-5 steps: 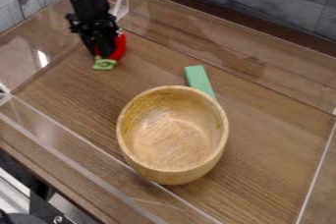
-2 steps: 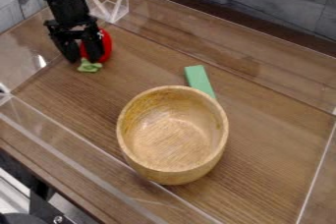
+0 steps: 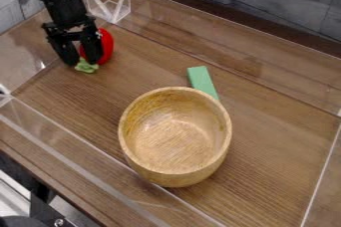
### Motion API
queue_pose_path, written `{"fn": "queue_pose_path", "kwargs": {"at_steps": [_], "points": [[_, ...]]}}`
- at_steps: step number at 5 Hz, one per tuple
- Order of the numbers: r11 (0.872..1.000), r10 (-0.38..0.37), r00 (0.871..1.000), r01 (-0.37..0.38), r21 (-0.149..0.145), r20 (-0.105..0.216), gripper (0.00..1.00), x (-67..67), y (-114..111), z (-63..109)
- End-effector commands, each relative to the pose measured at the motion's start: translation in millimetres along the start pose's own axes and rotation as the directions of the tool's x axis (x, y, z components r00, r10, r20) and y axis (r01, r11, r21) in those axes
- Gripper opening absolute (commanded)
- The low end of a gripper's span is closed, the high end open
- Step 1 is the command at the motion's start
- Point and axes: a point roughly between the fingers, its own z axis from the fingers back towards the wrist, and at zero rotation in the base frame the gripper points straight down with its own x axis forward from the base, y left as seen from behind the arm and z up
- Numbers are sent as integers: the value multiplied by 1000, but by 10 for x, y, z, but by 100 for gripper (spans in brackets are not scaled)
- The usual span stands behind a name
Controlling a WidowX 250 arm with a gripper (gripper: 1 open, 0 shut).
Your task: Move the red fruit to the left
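The small bright red rounded toy fruit (image 3: 100, 44) with a green leafy base is judged to be light and hard, probably moulded plastic, so little force should be needed to lift or slide it. Its glossy, curved skin is likely to be slippery, and a pinch placed off-centre could squeeze it out sideways. The best hold is judged to be across the widest part of the red body, with one finger on each side, rather than on the thin green leaves, which offer little to bear on. It is not thought fragile, and a firm grip should do no harm.

The fruit is seen as a strawberry-like shape, saturated red, with its green base pointing toward the near side and resting on the dark wooden tabletop (image 3: 266, 82). It lies at the far left of the table, well apart from the round light wooden bowl (image 3: 174, 135) and the flat green rectangular block (image 3: 202, 81).

The black robot gripper (image 3: 75, 52) is pointed steeply downward at the fruit, and its jaws are spread wide. The fruit is partly hidden behind the fingers, just beside them; whether a finger touches it cannot be told, but it is not clamped.
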Motion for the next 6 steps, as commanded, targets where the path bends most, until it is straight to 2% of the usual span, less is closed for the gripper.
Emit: {"fn": "queue_pose_path", "kwargs": {"at_steps": [1,2,4,6], "points": [[1000,-20,998,19,23,52,100,6,-22,215],[999,-46,998,46,14,38,100,-44,-136,208],[1000,21,998,-20,-15,52,100,-74,-278,318],[999,-35,999,35,-24,23,100,-52,-431,270]]}}
